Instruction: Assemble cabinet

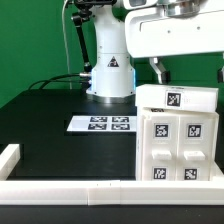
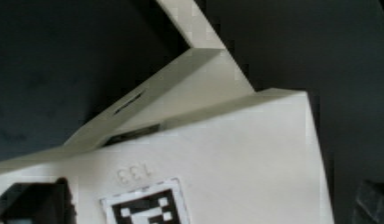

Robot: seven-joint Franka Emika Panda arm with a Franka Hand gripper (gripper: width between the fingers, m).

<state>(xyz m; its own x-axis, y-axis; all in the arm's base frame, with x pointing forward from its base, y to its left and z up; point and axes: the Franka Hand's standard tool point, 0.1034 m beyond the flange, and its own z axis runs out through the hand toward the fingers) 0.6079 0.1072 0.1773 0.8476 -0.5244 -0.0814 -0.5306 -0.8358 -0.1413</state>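
One low white wall (image 1: 60,187) runs along the near edge of my black table (image 1: 50,110). Just behind it, on the exterior view's right, sits the white cabinet (image 1: 176,140) with its tags. Farther back lies the marker board (image 1: 102,124). My gripper (image 1: 185,70) hangs above the cabinet, jaws wide apart, holding nothing. Green wall (image 1: 30,40) behind.

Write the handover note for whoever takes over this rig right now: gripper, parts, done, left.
Gripper: open, holding nothing, just above the cabinet's back edge.
Cabinet: at the exterior view's right, on the black table, against the low white border wall. Tagged white pieces sit stacked together there; the frames do not show how many are joined.
Marker board: flat on the table, in front of the arm's base.
Done: cannot tell beyond that.
Left: grasp the next piece and finish assembly.
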